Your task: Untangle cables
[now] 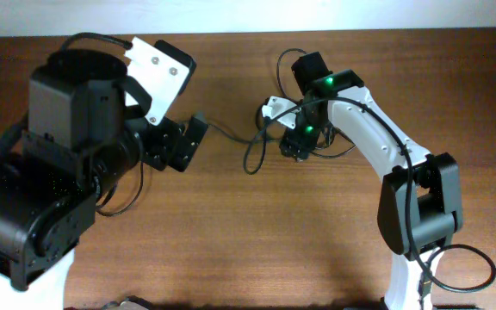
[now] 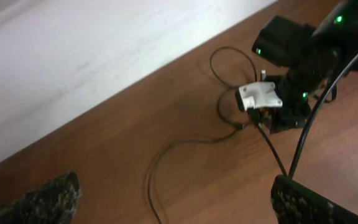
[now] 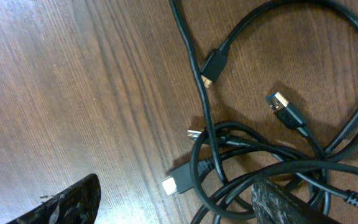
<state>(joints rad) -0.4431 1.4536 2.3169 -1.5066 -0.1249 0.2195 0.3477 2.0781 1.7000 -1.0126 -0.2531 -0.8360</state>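
Black cables (image 3: pixel 291 113): tangled knot on wooden worktop (image 1: pixel 231 232)
Right end effector (image 3: pixel 176 198): fingers apart, low over knot
Left end effector (image 2: pixel 176 199): fingers apart, well clear

Robotics lab, a live test setup.
Over a bare wood-grain table (image 1: pixel 231 232) now: one black-and-white robot arm (image 1: pixel 50 172) mounted at 9 o'clock, and a second arm (image 1: pixel 377 146) at 3 o'clock with green status lights (image 1: pixel 327 83) glowing. There's a tangle of thin black cables (image 3: pixel 213 62) at 1 o'clock, and a plain white wall (image 2: pixel 73 56) along the far edge.
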